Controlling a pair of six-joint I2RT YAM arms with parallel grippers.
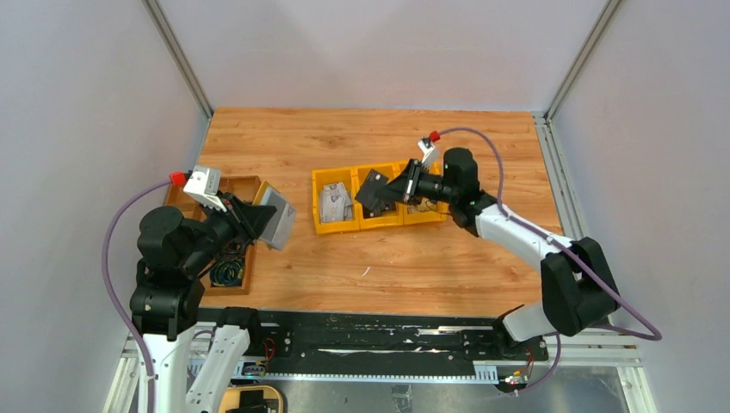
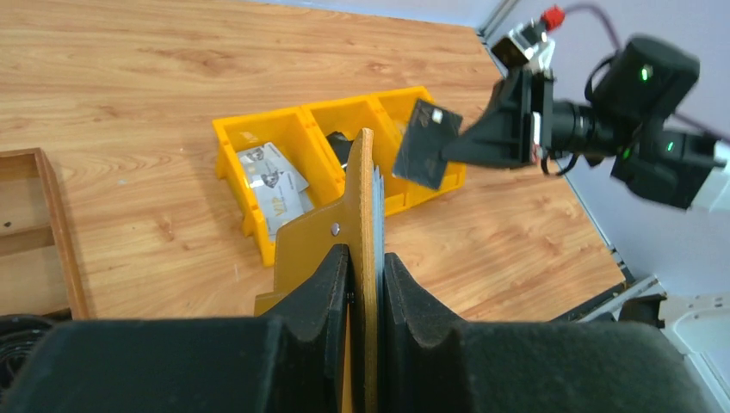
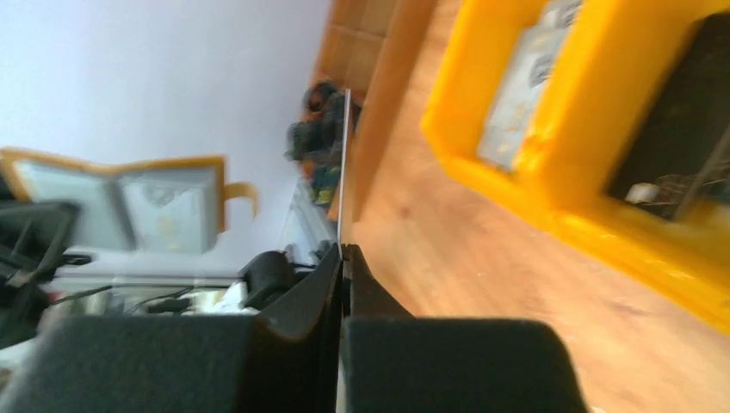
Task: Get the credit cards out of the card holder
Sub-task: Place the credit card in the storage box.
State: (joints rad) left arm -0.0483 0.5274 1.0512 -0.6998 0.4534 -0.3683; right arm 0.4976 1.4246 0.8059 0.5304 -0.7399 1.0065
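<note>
From above, the left claw [image 1: 255, 220] is clamped on the opened card holder [image 1: 277, 215], raised at the left. The right claw [image 1: 398, 191] pinches a dark card [image 1: 372, 191] over the yellow bins [image 1: 337, 227], where other cards [image 1: 334, 205] lie, so the task looks well advanced.
Left wrist: mustard shell, silver stud.
Right wrist, blurred: grey pockets, possibly not yet empty.

the right wrist view is blurred: the dark card [image 3: 344, 163] shows only its edge, and the yellow bins [image 3: 598, 163] run off at 3 o'clock. from the left wrist, the base of the card holder [image 2: 366, 215] is hidden inside the left gripper [image 2: 366, 256], the brown tray [image 2: 53, 225] is cut off at 9 o'clock, and print on the binned cards [image 2: 275, 185] is too small to read.
</note>
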